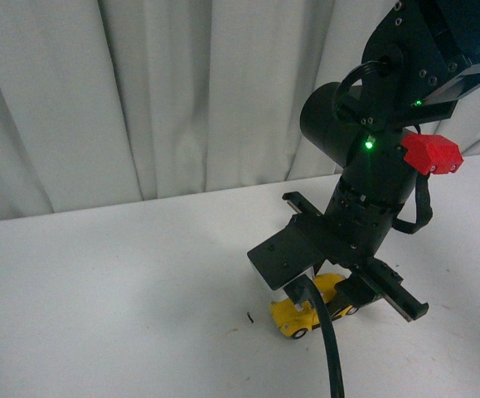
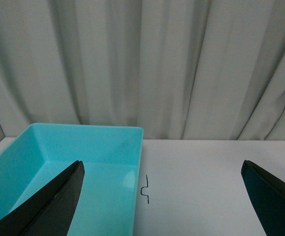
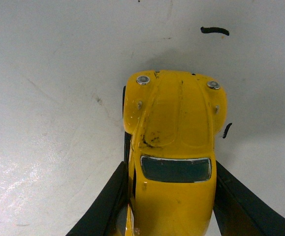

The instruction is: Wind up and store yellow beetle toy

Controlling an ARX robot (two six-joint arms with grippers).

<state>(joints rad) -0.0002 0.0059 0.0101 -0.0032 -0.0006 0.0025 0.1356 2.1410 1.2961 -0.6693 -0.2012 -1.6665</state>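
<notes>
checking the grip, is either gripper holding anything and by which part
Right gripper clamps the glossy yellow beetle toy car by its door sides; left gripper holds nothing.

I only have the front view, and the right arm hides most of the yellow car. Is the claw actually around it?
Observer: Yes. The right wrist view shows the right claw straddling the yellow beetle toy. Its fingers sit against both sides of the toy, and the hood points away from the wrist.
Operator: Good. I can't see a bin anywhere. Is there one?
Observer: The left wrist view shows a teal bin on the white table, close to the curtain. The part of the bin in view holds nothing.
Operator: And the left claw?
Observer: The left claw is wide open with nothing between its fingers.
</notes>
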